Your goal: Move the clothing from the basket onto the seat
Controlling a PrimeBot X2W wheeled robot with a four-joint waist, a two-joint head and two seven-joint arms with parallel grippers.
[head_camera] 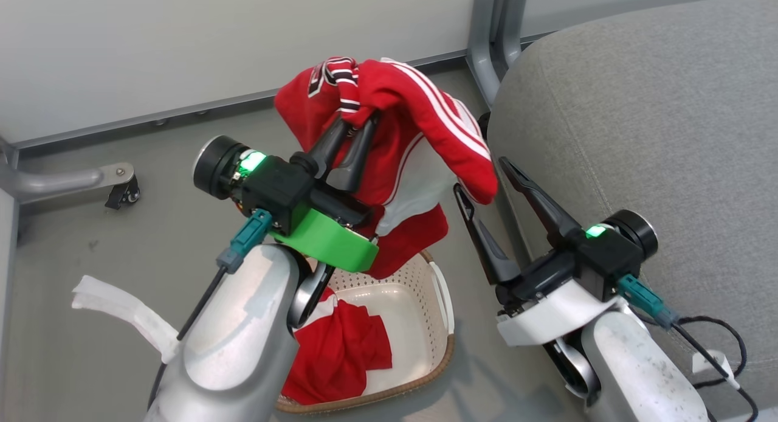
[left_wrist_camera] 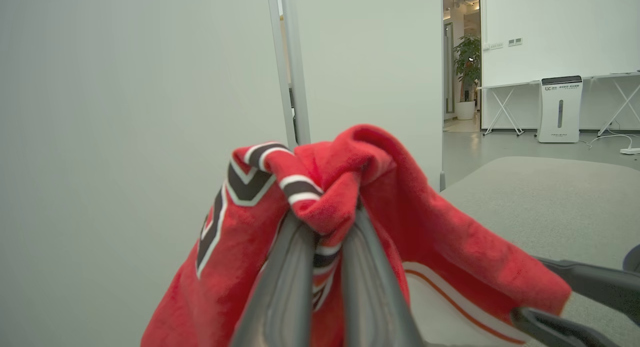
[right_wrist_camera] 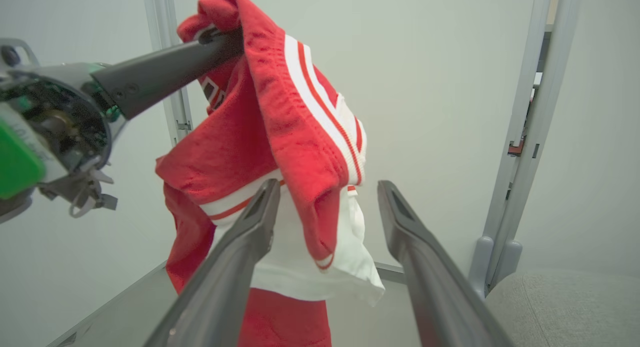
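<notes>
one red garment point(head_camera: 401, 130) with white stripes, hanging above the basket point(head_camera: 408, 300), pinched at a bunched fold by the closed left gripper point(head_camera: 363, 119); dark white-edged lettering too crumpled to read. second red garment point(head_camera: 340, 349) heaped inside the basket. right gripper point(head_camera: 481, 175) spread wide, holding nothing, up beside the hanging hem. grey seat point(head_camera: 638, 136) right of the basket.

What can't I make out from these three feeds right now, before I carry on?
- Head view: the left forearm hides the left side of the basket and part of the second garment inside it.
- Left wrist view: the tips of the left tool are buried in the held garment, so the depth of bite is unclear.
- Left wrist view: the lettering is folded and unreadable.
- Right wrist view: the seat is cut off by the frame edges.
</notes>
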